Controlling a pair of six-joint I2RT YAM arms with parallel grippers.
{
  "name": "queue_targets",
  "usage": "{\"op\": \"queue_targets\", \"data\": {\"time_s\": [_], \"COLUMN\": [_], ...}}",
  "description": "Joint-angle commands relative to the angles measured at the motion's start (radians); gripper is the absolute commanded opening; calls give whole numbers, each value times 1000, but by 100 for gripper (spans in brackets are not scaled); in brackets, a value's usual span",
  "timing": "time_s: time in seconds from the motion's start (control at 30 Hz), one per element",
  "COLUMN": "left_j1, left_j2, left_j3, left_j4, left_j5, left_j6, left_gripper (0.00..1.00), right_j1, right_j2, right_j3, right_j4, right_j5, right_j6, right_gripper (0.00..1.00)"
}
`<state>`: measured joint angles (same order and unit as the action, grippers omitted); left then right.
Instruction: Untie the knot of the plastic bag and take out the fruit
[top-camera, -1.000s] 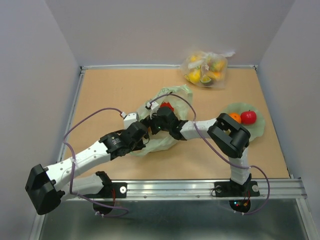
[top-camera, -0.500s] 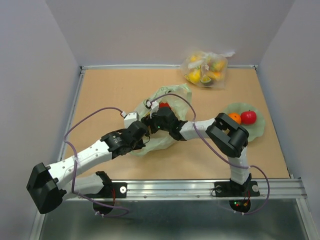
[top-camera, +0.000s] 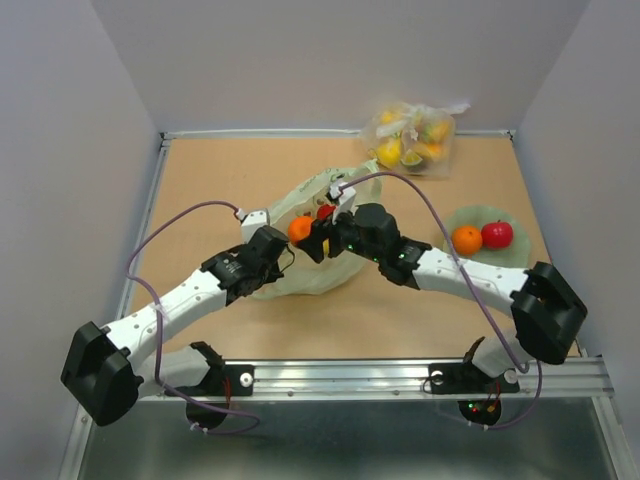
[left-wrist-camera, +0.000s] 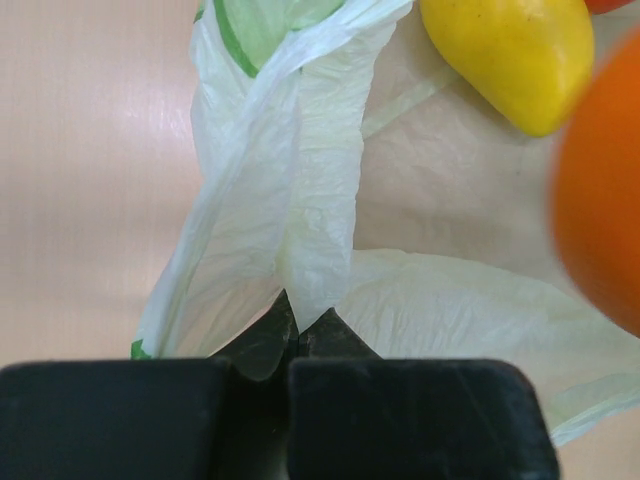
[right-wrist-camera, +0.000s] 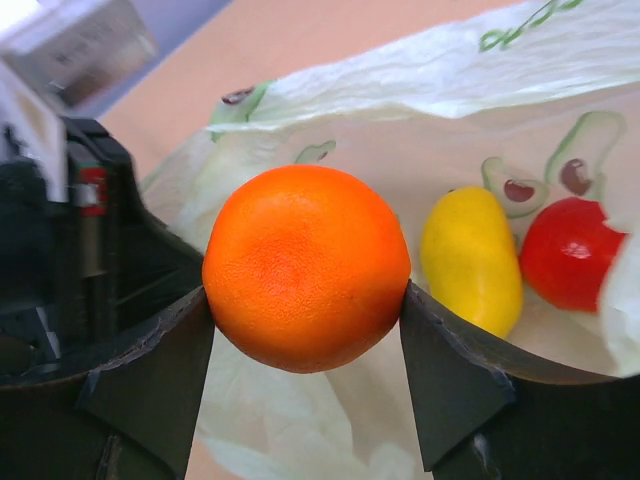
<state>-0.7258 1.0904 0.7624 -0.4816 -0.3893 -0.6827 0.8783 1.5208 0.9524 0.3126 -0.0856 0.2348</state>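
Observation:
The pale green plastic bag (top-camera: 300, 275) lies mid-table with its mouth open; no tied knot shows. My right gripper (top-camera: 300, 230) is shut on a round orange fruit (right-wrist-camera: 305, 265), held just above the bag's mouth. A yellow mango (right-wrist-camera: 470, 260) and a red fruit (right-wrist-camera: 570, 250) lie inside the bag. My left gripper (top-camera: 283, 255) is shut on a fold of the bag's plastic (left-wrist-camera: 300, 200) at its near left edge. The mango (left-wrist-camera: 510, 55) and the held orange (left-wrist-camera: 600, 200) also show in the left wrist view.
A pale green plate (top-camera: 515, 258) at the right holds another orange (top-camera: 466, 239) and a red apple (top-camera: 497, 234). A clear bag of yellow fruit (top-camera: 410, 135) sits at the back wall. Walls enclose the tabletop on three sides.
My right gripper has risen out of the bag with the orange in it, and the right arm's elbow has swung out to the right. My left gripper keeps its hold on the bag.

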Motion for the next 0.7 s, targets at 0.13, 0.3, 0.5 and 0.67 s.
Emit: {"op": "queue_targets", "data": {"time_s": [0.13, 0.3, 0.5, 0.67], "left_j1": [37, 66, 94, 97], "left_j2": [31, 42, 26, 5], "left_j3": [25, 20, 6, 3], "left_j4": [72, 110, 143, 153], "left_j5": [-86, -102, -77, -51], "left_j6": [113, 163, 196, 212], "left_gripper": [0, 0, 0, 0], "right_j1": [2, -71, -268, -519], "right_j2": [-261, -388, -505, -534], "right_j3": [-39, -93, -124, -150], "right_j4": [-361, -594, -757, -819], "right_j5": [298, 509, 592, 592], "right_j6": [46, 198, 299, 261], "right_gripper": [0, 0, 0, 0]}}
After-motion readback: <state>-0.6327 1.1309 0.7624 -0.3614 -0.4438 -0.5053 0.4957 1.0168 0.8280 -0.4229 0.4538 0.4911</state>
